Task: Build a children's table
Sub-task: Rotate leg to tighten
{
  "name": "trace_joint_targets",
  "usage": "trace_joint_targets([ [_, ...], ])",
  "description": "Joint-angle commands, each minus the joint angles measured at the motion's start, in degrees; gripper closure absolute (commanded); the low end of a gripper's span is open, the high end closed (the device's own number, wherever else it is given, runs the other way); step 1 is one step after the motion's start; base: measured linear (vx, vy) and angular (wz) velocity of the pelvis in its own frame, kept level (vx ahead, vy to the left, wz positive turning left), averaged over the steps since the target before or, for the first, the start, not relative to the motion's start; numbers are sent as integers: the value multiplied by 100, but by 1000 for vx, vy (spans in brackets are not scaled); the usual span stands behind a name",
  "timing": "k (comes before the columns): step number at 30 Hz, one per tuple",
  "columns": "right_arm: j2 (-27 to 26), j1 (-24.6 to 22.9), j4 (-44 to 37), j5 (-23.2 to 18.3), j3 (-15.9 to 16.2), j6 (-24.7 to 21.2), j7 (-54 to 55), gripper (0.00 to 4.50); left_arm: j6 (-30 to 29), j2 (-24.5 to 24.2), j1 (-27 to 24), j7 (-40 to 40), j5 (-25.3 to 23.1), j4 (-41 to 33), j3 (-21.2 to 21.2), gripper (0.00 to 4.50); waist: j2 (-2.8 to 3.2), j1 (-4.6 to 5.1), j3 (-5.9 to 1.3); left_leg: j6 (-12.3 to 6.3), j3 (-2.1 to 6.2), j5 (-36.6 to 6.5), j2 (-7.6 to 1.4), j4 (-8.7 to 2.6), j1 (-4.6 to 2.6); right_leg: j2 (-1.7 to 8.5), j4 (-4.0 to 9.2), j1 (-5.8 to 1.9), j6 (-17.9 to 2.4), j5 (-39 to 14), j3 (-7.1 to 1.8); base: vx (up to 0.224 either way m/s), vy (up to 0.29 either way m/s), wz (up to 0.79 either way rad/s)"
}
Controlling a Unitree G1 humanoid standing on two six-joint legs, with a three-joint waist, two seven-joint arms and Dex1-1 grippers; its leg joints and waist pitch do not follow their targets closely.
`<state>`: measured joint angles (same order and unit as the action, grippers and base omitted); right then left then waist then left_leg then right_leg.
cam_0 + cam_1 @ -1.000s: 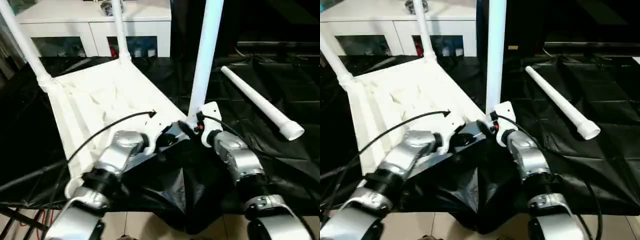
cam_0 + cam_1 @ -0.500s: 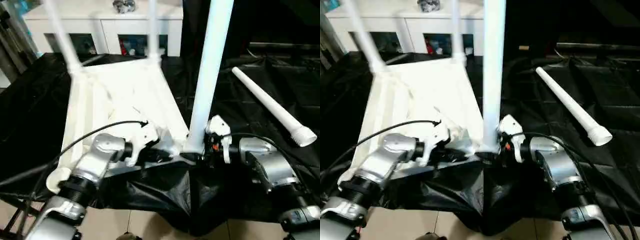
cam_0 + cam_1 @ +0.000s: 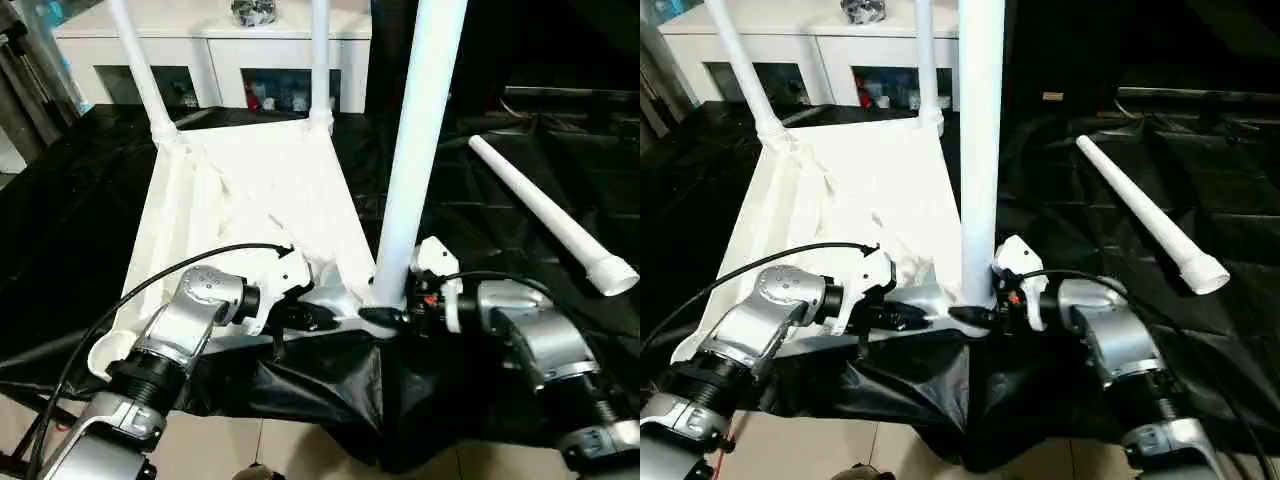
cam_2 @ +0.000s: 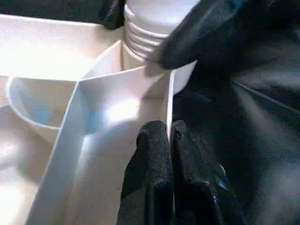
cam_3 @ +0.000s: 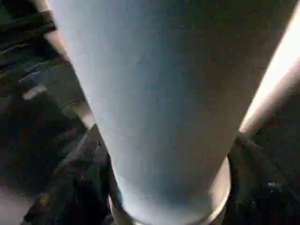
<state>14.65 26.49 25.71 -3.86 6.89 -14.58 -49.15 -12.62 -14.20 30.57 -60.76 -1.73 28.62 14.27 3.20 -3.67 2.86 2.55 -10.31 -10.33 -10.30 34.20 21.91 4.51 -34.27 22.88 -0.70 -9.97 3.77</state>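
Looking down through my left eye, I see the white tabletop lying underside up on the black-draped counter, with two legs standing in its far corner sockets. A third leg rises upright from the near corner on my right side. My right end effector sits at the base of that leg, its black fingers set on either side of the tube just above the socket. My left end effector reaches to the near rim of the tabletop just beside that same corner. A fourth leg lies loose on the black cloth, well apart to the right, its threaded end nearer to me.

My right eye gives the same layout, with a white cabinet behind the counter.

From my left wrist, my two black fingers are pressed together, pinched on a thin white rib of the tabletop's underside, near the threaded foot of the upright leg in its socket.

From my right wrist, the tube stands very close, and a dark finger lies on each side of its base; whether the fingers actually press the tube I cannot tell.
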Motion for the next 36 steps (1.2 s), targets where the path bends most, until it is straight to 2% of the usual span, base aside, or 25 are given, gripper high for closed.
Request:
trace_joint_targets([
  [1, -562, 89, 510, 223, 151, -190, 1046, 177, 1, 626, 349, 535, 86, -25, 125, 450, -54, 57, -336, -3, 122, -1652, -257, -454, -131, 402, 495, -224, -1104, -2157, -229, 0, 0, 0],
  [2, -606, 106, 550, 215, 112, -216, 1144, 178, -5, 657, 366, 592, 71, -1, 122, 450, -55, 80, -336, 23, 129, -1687, -258, -452, -133, 408, 505, -225, -1066, -2220, -232, 0, 0, 0],
  [3, -816, 203, 746, 182, -64, -324, 1632, 178, -57, 817, 459, 892, -5, 130, 108, 450, -47, 140, -342, 45, 149, -1738, -254, -467, -110, 403, 505, -243, -1005, -2253, -225, 0, 0, 0],
  [5, -1033, 318, 952, 132, -255, -382, 2148, 178, -126, 998, 571, 1233, -73, 285, 81, 450, -53, 190, -342, 20, 135, -1797, -237, -454, -137, 390, 542, -209, -996, -2268, -226, 0, 0, 0],
  [6, -1112, 359, 1020, 107, -325, -394, 2326, 178, -148, 1063, 612, 1358, -99, 340, 75, 450, -32, 188, -348, 8, 137, -1791, -235, -443, -143, 398, 541, -208, -1006, -2245, -229, 0, 0, 0],
  [7, -1208, 430, 1139, 139, -378, -302, 2603, 178, -150, 1163, 670, 1558, -133, 418, 67, 450, -42, 203, -347, -37, 131, -1708, -230, -445, -113, 396, 544, -223, -1011, -2154, -233, 0, 0, 0],
  [9, -1258, 473, 1208, 175, -388, -199, 2728, 178, -148, 1227, 703, 1677, -152, 461, 62, 450, -40, 191, -363, -102, 127, -1569, -233, -441, -97, 389, 520, -240, -1041, -1939, -229, 0, 0, 0],
  [10, -1321, 511, 1248, 199, -394, -94, 2744, 122, -111, 1280, 710, 1687, -195, 480, 90, 450, -33, 192, -366, -118, 119, -1560, -238, -434, -104, 387, 521, -222, -1063, -1864, -233, 0, 0, 0],
  [13, -1411, 563, 1256, 147, -431, -44, 2560, 102, -15, 1306, 655, 1492, -235, 441, 203, 450, -36, 182, -373, -208, 116, -1456, -241, -433, -84, 392, 499, -248, -1127, -1660, -230, 0, 0, 0],
  [14, -1336, 546, 1190, 165, -361, -4, 2389, 102, -3, 1241, 592, 1342, -219, 352, 255, 450, -53, 184, -374, -221, 114, -1447, -242, -431, -84, 388, 495, -250, -1133, -1639, -231, 0, 0, 0],
  [15, -1248, 518, 1100, 172, -289, 25, 2201, 73, 15, 1173, 538, 1215, -204, 272, 291, 450, -50, 178, -378, -234, 118, -1428, -245, -431, -83, 393, 485, -258, -1146, -1611, -230, 0, 0, 0],
  [16, -1150, 495, 1019, 178, -212, 49, 2005, 64, 33, 1102, 494, 1099, -195, 203, 331, 450, -44, 170, -386, -272, 118, -1382, -248, -424, -74, 393, 476, -271, -1163, -1519, -229, 0, 0, 0],
  [17, -1092, 488, 984, 187, -166, 53, 1900, 64, 44, 1064, 477, 1044, -193, 176, 352, 450, -42, 167, -386, -318, 114, -1313, -256, -423, -68, 389, 458, -268, -1204, -1369, -234, 0, 0, 0],
  [19, -798, 456, 893, 338, 126, 169, 1493, 60, 75, 943, 405, 804, -124, 63, 404, 450, -49, 159, -397, -361, 114, -1223, -259, -410, -57, 392, 431, -296, -1262, -1189, -228, 0, 0, 0],
  [21, -658, 431, 841, 395, 243, 279, 1260, 60, 96, 881, 365, 664, -87, 1, 427, 450, -37, 164, -393, -390, 102, -1177, -258, -401, -64, 389, 426, -280, -1323, -1090, -231, 0, 0, 0],
  [23, -373, 361, 605, 313, 353, 422, 620, 60, 137, 724, 283, 341, -6, -128, 460, 450, -43, 148, -397, -423, 107, -1240, -270, -398, -66, 396, 418, -302, -1350, -1083, -227, 0, 0, 0],
  [25, -18, 256, 214, 112, 437, 461, -243, 60, 205, 515, 206, -78, 108, -274, 475, 450, -35, 133, -389, -484, 95, -1209, -280, -393, -71, 384, 412, -281, -1387, -1013, -235, 0, 0, 0],
  [26, 64, 231, 123, 68, 458, 453, -440, 60, 229, 463, 189, -187, 134, -308, 481, 450, -41, 94, -391, -508, 94, -1214, -287, -392, -83, 380, 415, -296, -1380, -1036, -228, 0, 0, 0],
  [28, 124, 212, 59, 33, 476, 446, -577, 60, 238, 420, 173, -271, 149, -340, 489, 450, -24, 60, -387, -523, 86, -1208, -301, -397, -81, 376, 403, -277, -1405, -1051, -230, 0, 0, 0],
  [29, 215, 187, -26, -36, 511, 425, -770, 60, 232, 353, 153, -384, 164, -379, 505, 450, -27, 44, -382, -483, 83, -1239, -305, -401, -99, 377, 408, -255, -1410, -1103, -235, 0, 0, 0],
  [32, 486, 92, -290, -262, 631, 306, -1364, 60, 270, 103, 71, -793, 243, -530, 564, 450, -44, 0, -376, -446, 87, -1282, -313, -409, -99, 389, 412, -273, -1377, -1251, -241, 0, 0, 0],
  [36, 616, 0, -446, -351, 713, 174, -1762, 96, 253, -86, 3, -1139, 286, -661, 633, 450, -52, -26, -378, -439, 89, -1265, -313, -412, -100, 387, 410, -262, -1353, -1310, -240, 0, 0, 0],
])
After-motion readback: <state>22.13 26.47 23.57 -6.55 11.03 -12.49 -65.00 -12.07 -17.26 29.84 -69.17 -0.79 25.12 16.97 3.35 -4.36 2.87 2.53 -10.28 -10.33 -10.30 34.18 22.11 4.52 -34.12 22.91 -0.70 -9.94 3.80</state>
